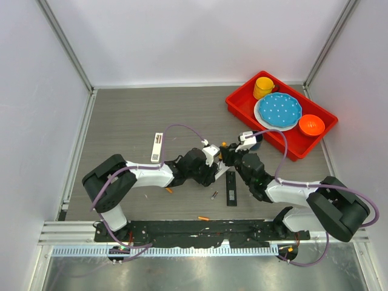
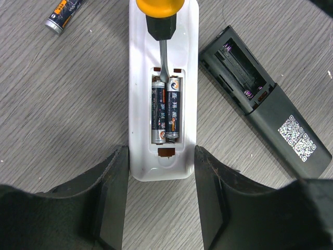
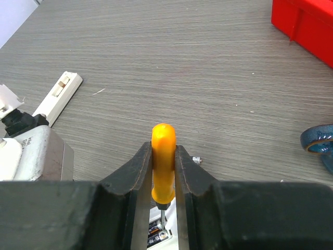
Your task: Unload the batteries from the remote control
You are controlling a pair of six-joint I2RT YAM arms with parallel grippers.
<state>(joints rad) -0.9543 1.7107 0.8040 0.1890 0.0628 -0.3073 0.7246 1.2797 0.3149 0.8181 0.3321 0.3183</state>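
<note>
The white remote control [image 2: 140,78] lies back-up with its compartment open, and two dark batteries [image 2: 165,110] sit side by side inside it. My left gripper [image 2: 160,156] is shut on the remote's near end, one finger [image 2: 112,198] against each side. My right gripper [image 3: 163,156] is shut on the orange handle of a screwdriver [image 3: 163,156]. The screwdriver's metal shaft [image 2: 163,57] points down, with its tip at the far end of the batteries. In the top view both grippers [image 1: 212,163] [image 1: 233,159] meet at mid-table.
A black remote [image 2: 260,104] with an empty compartment lies just right of the white one. Loose batteries lie nearby [image 2: 63,13] [image 1: 169,190] [image 1: 203,217] [image 1: 214,195]. A slim white piece [image 1: 157,147] lies to the left. A red tray [image 1: 242,103] at back right holds a yellow cup, a blue plate and an orange bowl.
</note>
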